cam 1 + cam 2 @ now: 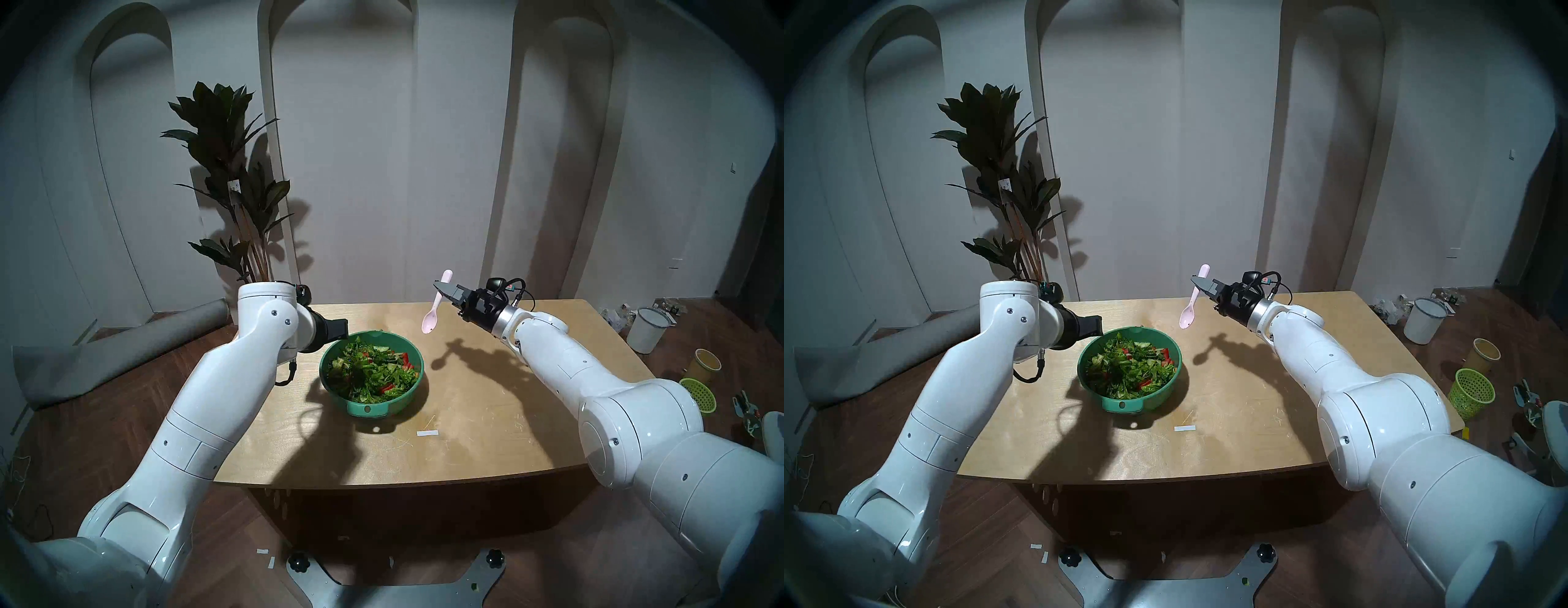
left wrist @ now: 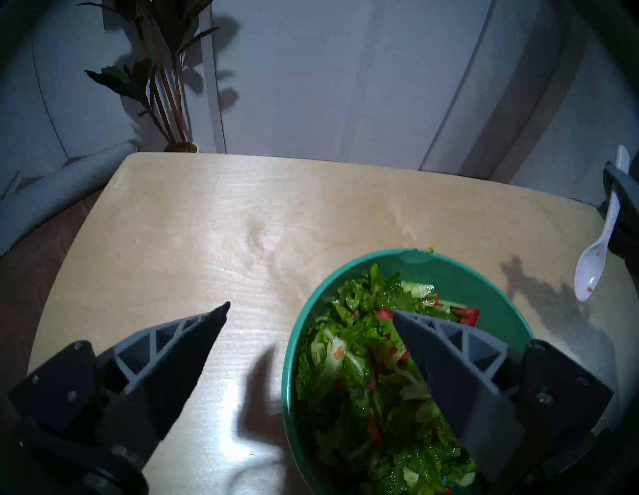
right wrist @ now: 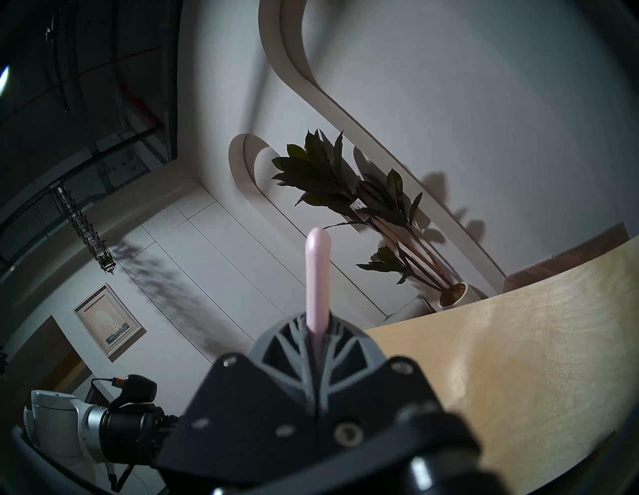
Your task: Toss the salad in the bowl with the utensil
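Observation:
A teal bowl (image 1: 407, 397) (image 1: 1168, 384) (image 2: 491, 273) with a tab handle facing me stands mid-table, full of salad (image 1: 371, 371) (image 1: 1129, 367) (image 2: 363, 366): chopped green leaves, cucumber and red bits. My left gripper (image 1: 339, 329) (image 1: 1093, 326) (image 2: 309, 307) hovers open at the bowl's far-left rim, one finger over the salad, one over the table. My right gripper (image 1: 443, 292) (image 1: 1200, 283) (image 3: 316, 332) is shut on the handle of the pale pink spoon (image 1: 433, 312) (image 1: 1190, 308) (image 2: 593, 262) (image 3: 317, 273), held in the air right of the bowl, scoop hanging down.
The wooden table (image 1: 488, 424) carries a small white strip (image 1: 427, 433) near the bowl. A potted plant (image 1: 237, 191) and a rolled mat (image 1: 106, 356) lie behind left. On the floor at right are a white bucket (image 1: 647, 329), a yellow cup (image 1: 706, 364) and a lime mesh basket (image 1: 1470, 392).

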### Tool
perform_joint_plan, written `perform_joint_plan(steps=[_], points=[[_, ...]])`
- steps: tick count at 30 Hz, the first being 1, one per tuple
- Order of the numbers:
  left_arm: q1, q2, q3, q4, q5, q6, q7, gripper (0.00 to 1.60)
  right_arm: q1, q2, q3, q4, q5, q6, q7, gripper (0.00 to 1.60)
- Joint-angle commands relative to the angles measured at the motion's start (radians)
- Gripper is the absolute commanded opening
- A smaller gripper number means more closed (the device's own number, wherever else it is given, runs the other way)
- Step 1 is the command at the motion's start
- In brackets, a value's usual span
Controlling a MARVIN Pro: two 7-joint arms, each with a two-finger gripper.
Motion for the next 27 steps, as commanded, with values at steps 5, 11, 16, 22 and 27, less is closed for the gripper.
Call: perform_joint_plan(steps=[5,11,16,22,27], points=[[0.019,0.015,-0.03,-0.081,-0.002,-0.001,0.029,1.6,-0.12,-0.04,0.027,-0.072,0.029,-0.104,0.065,0.0],[0.035,0.024,-0.044,-0.109,-0.003,-0.001,0.028,1.6,-0.143,-0.072,0.046,-0.114,0.047,-0.152,0.08,0.0],[0.047,0.032,-0.053,-0.125,-0.001,-0.001,0.024,1.6,-0.153,-0.095,0.055,-0.155,0.052,-0.195,0.078,0.0],[0.062,0.038,-0.069,-0.134,-0.003,-0.001,0.016,1.6,-0.181,-0.116,0.052,-0.206,0.04,-0.254,0.051,0.0],[0.068,0.039,-0.074,-0.138,-0.005,-0.001,0.012,1.6,-0.181,-0.115,0.053,-0.223,0.033,-0.264,0.011,0.0]])
